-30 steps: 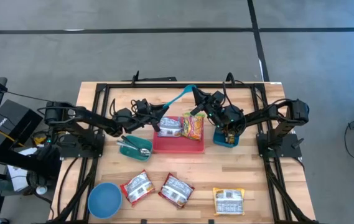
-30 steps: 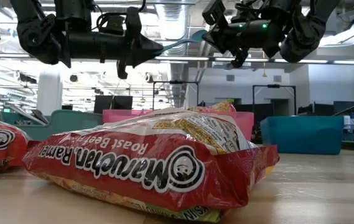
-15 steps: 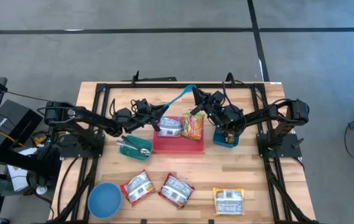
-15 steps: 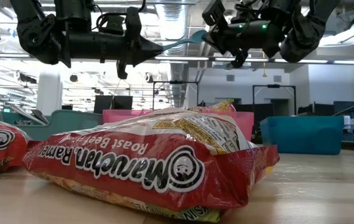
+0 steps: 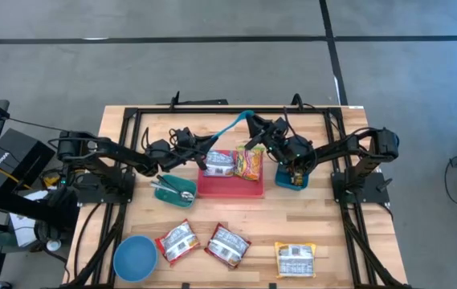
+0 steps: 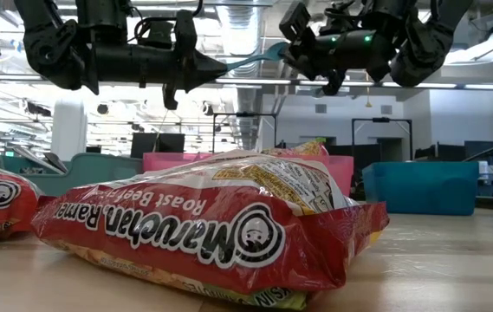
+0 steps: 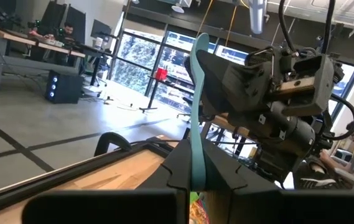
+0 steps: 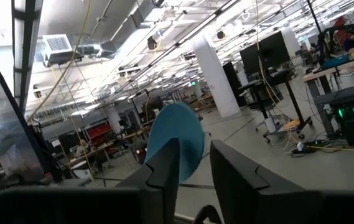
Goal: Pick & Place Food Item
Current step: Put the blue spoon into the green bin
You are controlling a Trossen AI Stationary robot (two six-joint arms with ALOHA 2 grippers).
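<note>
Pale wooden surface (image 5: 236,217) edged by a black metal frame, set on a grey concrete floor. Near its middle, a shallow red rectangular tray (image 5: 230,186) holding two food packets: one white-and-red (image 5: 218,164), one yellow-and-pink (image 5: 250,163). Three more ramen packets nearer the front: two red-and-white (image 5: 176,240) (image 5: 226,244), one yellow (image 5: 295,258). One round blue bowl (image 5: 135,258) at the front left corner, one dark teal tray (image 5: 174,189) left of the red tray, one blue square bin (image 5: 292,178) right of it. Raised above the red tray, a long teal plastic spoon (image 5: 234,124), spanning both arms: left tool (image 7: 196,177) clamped shut on the handle, right tool (image 8: 192,165) with fingers parted around the bowl end.
</note>
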